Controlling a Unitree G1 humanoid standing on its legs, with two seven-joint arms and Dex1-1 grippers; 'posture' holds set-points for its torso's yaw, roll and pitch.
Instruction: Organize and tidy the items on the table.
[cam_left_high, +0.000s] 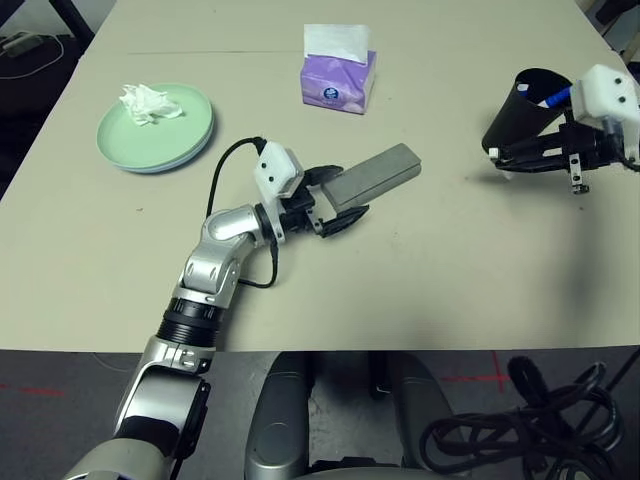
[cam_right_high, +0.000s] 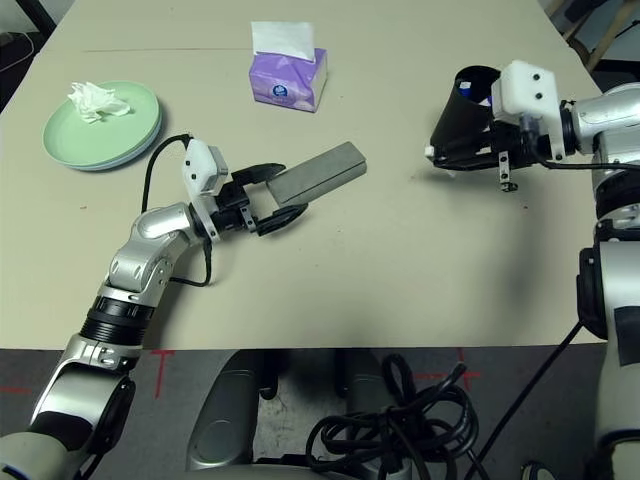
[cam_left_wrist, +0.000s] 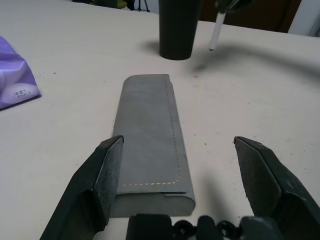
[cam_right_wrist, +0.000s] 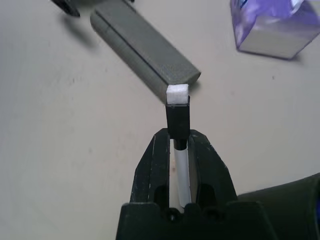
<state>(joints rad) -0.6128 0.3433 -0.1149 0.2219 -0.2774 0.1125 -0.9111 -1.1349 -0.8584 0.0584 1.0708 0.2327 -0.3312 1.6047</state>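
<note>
Your left fingers (cam_left_high: 354, 191) stand open on either side of the near end of the one oblong grey glasses case (cam_left_high: 372, 180), which lies on the smooth beige counter (cam_left_high: 420, 290). The left wrist view shows you its stitched edge and a space between the case and one finger; you can't tell whether the other finger touches it.

Your right fingers (cam_right_wrist: 179, 132) are closed on one slim white-and-black pen (cam_right_wrist: 182, 175). The right wrist view gives you its squared white end above the fingers, while the left wrist view shows its white shaft pointing down, clear of the counter.

Beside your right gripper stands one tall black cup (cam_left_high: 520, 115); the left eye view lets you look in at something blue.

On your left are two round plates, a pale-green one (cam_left_high: 135, 140) over a light-blue one (cam_left_high: 160, 169), with one crumpled white tissue (cam_left_high: 150, 104) on top. One purple tissue pack (cam_left_high: 335, 83) sits farther back, between plates and cup, a white sheet (cam_left_high: 337, 42) sticking out.
</note>
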